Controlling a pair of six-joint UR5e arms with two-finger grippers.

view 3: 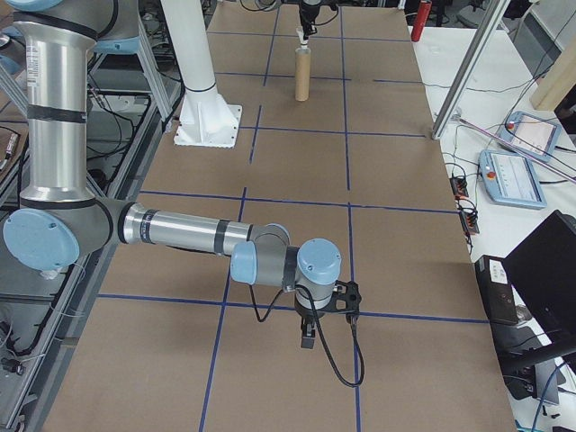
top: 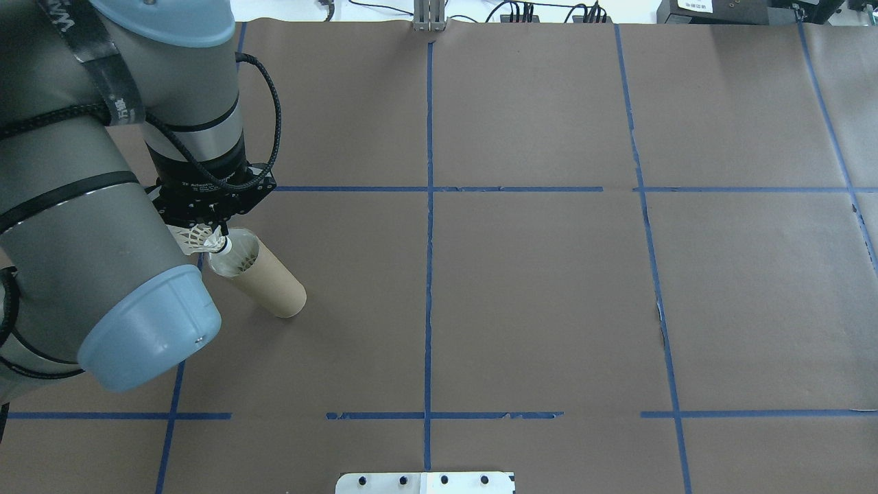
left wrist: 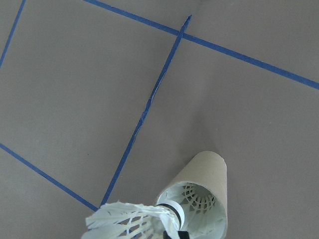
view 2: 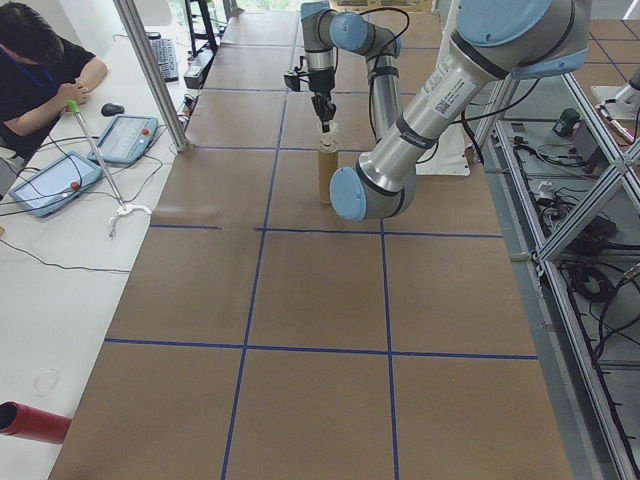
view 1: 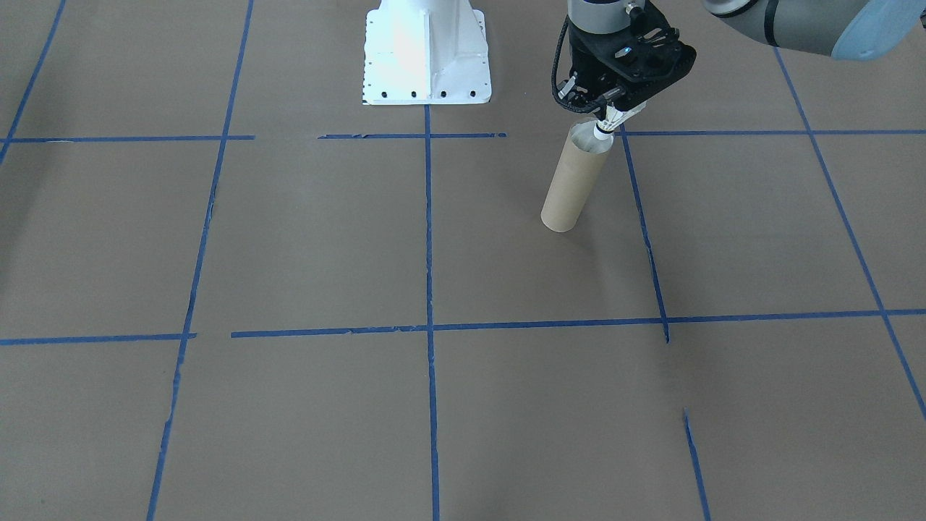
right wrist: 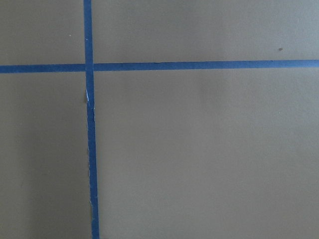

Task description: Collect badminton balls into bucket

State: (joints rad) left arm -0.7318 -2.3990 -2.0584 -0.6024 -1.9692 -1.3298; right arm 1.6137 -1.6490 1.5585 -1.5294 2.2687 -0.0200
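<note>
One shuttlecock (top: 206, 238) clamped in the left gripper (top: 214, 232), cork tip at the upright cardboard tube's (top: 264, 276) mouth, toward the table's left edge. Right gripper (view 3: 308, 335): empty.

1. The brown table (top: 535, 302) lies open to you across its middle and the robot's right half — only flat blue tape lines (top: 429, 274) cross it.
2. The upright tube (view 1: 575, 181) stands on the robot's left, and the left gripper (view 1: 611, 116) with its shuttlecock (top: 202, 238) sits right over the tube's mouth, blocking it from above.
3. The white base (view 1: 427, 58) occupies the robot's edge, at the centre.
4. The right gripper (view 3: 308, 340) hangs high over the table, well apart from the tube.
</note>
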